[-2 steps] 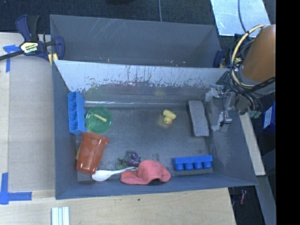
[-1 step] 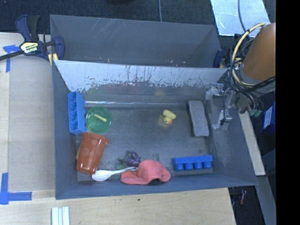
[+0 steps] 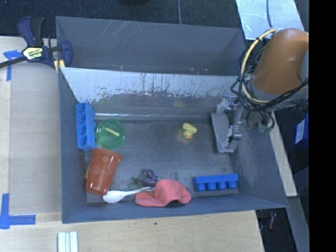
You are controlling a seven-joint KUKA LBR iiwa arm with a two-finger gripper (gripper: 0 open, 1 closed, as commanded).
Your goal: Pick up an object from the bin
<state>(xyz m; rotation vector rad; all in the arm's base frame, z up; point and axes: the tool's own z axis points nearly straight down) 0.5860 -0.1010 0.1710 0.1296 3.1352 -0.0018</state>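
The KUKA arm's gripper (image 3: 227, 145) hangs low inside the grey metal bin (image 3: 157, 51), close to the floor and just to the right of a small yellow rubber duck (image 3: 188, 130). It is apart from the duck and has nothing visibly in its grasp. Whether the claw is spread or closed cannot be told from this angle.

The duck sits alone on bare floor near the bin's middle and is the thing nearest the gripper. Below and to the right of the duck, a short blue studded brick (image 3: 215, 183) lies flat along the near wall. Below the duck and slightly left, a soft pink lump (image 3: 164, 193) rests against the same wall. A white plastic spoon (image 3: 123, 195) touches the lump's left side, and a small purple object (image 3: 144, 179) sits just above the spoon. Further to the duck's lower left, an orange plastic cup (image 3: 102, 170) lies on its side. Level with the duck, to its left, is a round green container (image 3: 110, 134). A long blue studded block (image 3: 85, 126) beyond it runs along the left wall.
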